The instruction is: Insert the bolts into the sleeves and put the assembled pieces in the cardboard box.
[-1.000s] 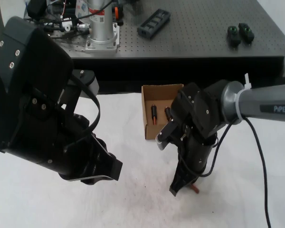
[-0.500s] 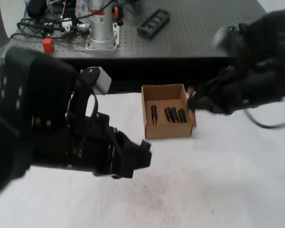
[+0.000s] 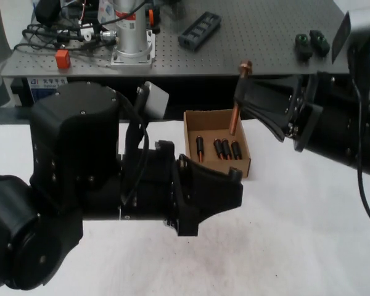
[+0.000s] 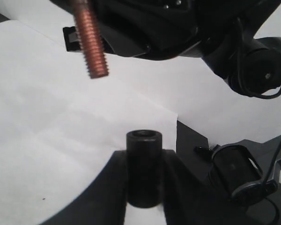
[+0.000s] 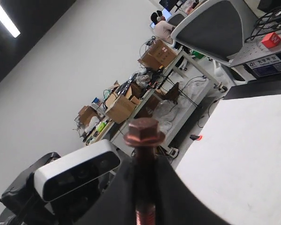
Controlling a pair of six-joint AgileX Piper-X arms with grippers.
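My right gripper [image 3: 242, 98] is shut on a copper bolt [image 3: 237, 102], held upright above the far right corner of the cardboard box [image 3: 219, 169]. In the right wrist view the bolt's hex head [image 5: 143, 133] stands out past the right gripper [image 5: 144, 180]. My left gripper [image 4: 144, 161] is shut on a black sleeve [image 4: 144, 168] with its open bore facing outward. The bolt's threaded end [image 4: 91, 44] hangs beyond the sleeve and off to one side of it. In the high view the left gripper [image 3: 233, 184] sits just in front of the box. Several assembled pieces [image 3: 225, 148] lie inside the box.
A white cloth [image 3: 296, 234] covers the bench. Behind it is a grey perforated table [image 3: 259, 37] with a metal post [image 3: 131, 31], a black tray [image 3: 199, 29] and cables. The bulky left arm [image 3: 80, 185] covers the left half of the cloth.
The right gripper has risen from the cloth with the bolt and swung back above the box. The left arm has turned right, bringing its gripper up close to the box.
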